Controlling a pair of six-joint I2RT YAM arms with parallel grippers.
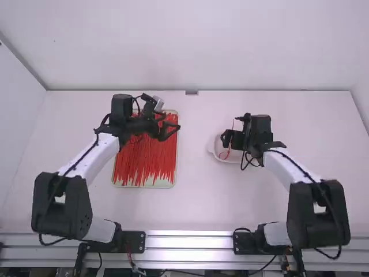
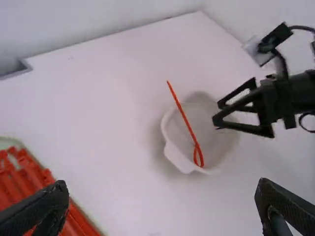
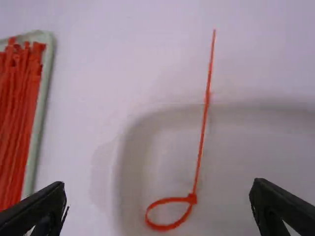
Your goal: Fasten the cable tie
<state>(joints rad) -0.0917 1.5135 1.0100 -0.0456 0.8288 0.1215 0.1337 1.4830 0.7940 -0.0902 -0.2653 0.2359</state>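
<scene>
Fingers (image 3: 42, 206) of right gripper (image 1: 226, 141) are spread wide, nothing held. The looped cable tie (image 3: 201, 137) lies below and between them, untouched, in the white bowl (image 2: 170, 147), tail over the far rim. A straight-up lift is advised so the tail isn't snagged. The left gripper (image 1: 173, 127) is held wide open, empty, over the tray (image 1: 118, 183) of loose ties (image 1: 144, 158), well left.

On the table (image 1: 230, 196), tray (image 1: 144, 185) of loose cable ties (image 1: 144, 161) at left; bowl (image 1: 214, 148) at right, looped cable tie (image 1: 226, 151) inside.
</scene>
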